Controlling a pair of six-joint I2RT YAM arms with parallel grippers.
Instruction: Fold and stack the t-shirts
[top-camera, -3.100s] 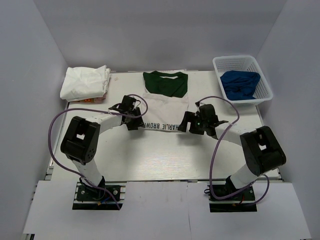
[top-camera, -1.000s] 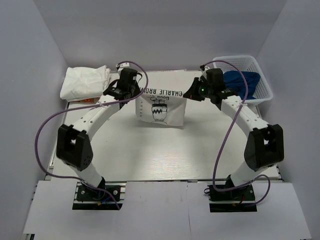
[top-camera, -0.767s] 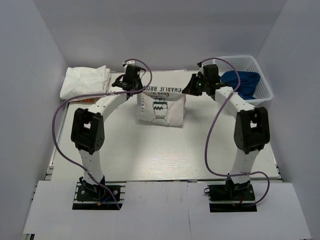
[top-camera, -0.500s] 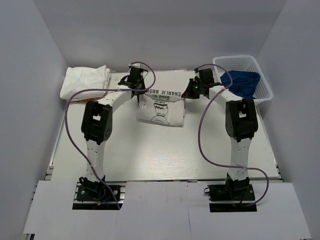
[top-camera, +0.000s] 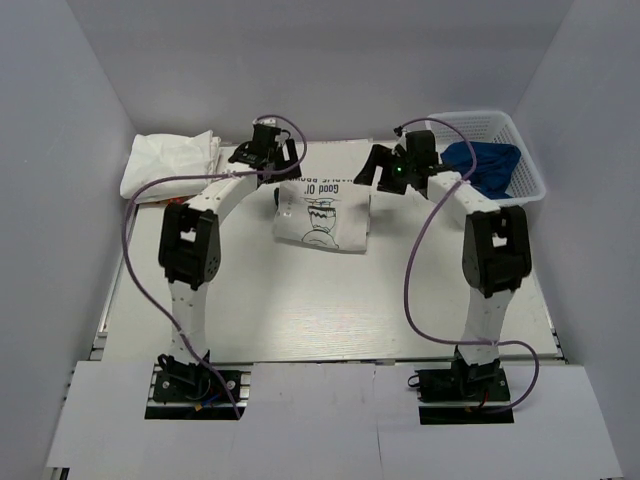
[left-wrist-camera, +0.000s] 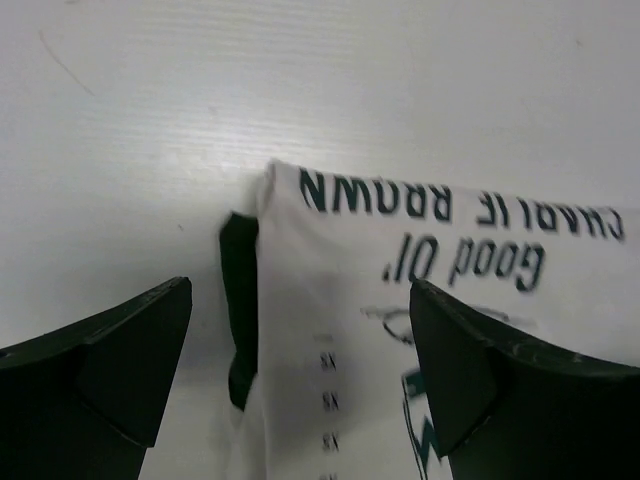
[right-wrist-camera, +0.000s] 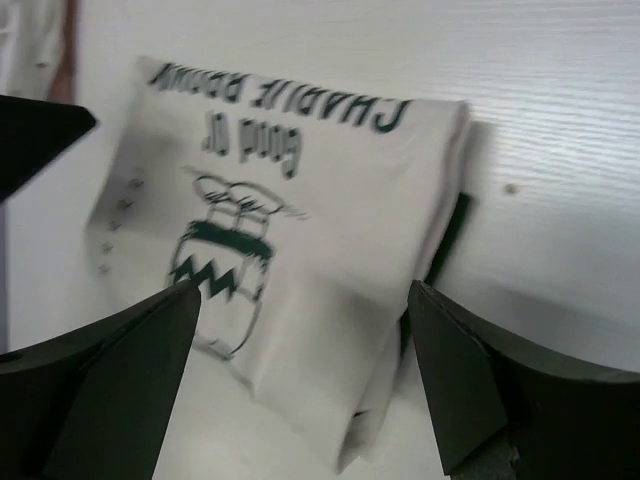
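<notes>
Tabletop (top-camera: 300, 300): 1 basket (top-camera: 527, 185) far right corner, 1 white pile (top-camera: 170, 165) far left. Over 1 shirt (top-camera: 322, 215) gape left gripper (left-wrist-camera: 295, 330) and right gripper (right-wrist-camera: 300, 320).

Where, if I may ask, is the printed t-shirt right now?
In the top view the printed t-shirt lies folded at the table's far middle, between the left-hand white stack and the right-hand basket.

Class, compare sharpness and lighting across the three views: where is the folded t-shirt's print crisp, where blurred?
Left wrist view: the print on the folded t-shirt is fairly crisp, while the left tool shows as dark, soft-edged shapes. Right wrist view: the whole picture is smeared, lettering soft, right tool near-black. Top external view: even light, faint shadows, print small but not smeared.
</notes>
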